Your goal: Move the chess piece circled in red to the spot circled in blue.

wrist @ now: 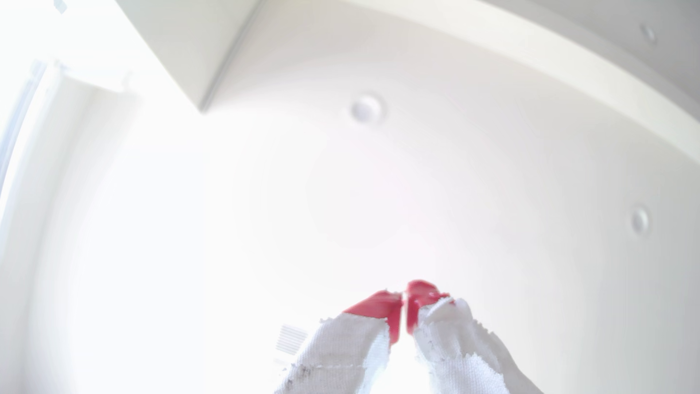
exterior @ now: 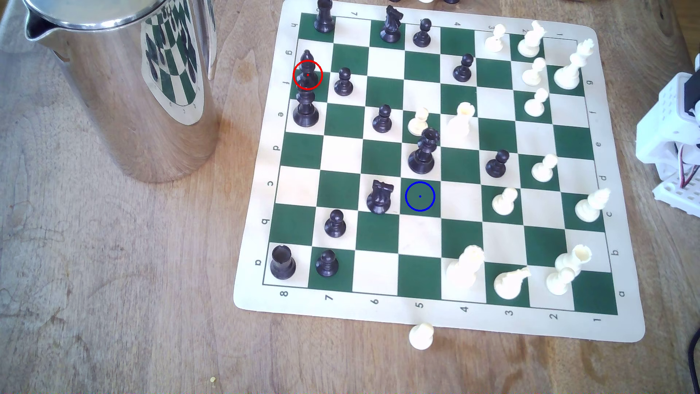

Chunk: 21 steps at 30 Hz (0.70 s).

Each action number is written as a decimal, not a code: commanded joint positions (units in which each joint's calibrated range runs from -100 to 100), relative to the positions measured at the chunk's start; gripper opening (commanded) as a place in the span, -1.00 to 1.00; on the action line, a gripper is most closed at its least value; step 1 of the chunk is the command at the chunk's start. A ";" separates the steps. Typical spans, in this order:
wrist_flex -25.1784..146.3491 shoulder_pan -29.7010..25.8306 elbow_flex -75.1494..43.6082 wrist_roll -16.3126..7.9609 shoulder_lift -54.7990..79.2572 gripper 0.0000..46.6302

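My gripper (wrist: 403,303) points up at the ceiling, red tips nearly touching, empty. The black bishop (exterior: 307,72) stands upright at the board's ten o'clock edge; the blue-ringed square (exterior: 419,196) lies toward five o'clock from it, beside a black knight (exterior: 380,197).

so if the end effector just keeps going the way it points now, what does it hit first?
Probably nothing nearby: the end effector, tips nearly together, points up toward the white ceiling. The way looks free, though depth is unclear.
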 commanded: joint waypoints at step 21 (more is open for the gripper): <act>74.41 -3.34 -30.01 -0.10 -0.03 -0.99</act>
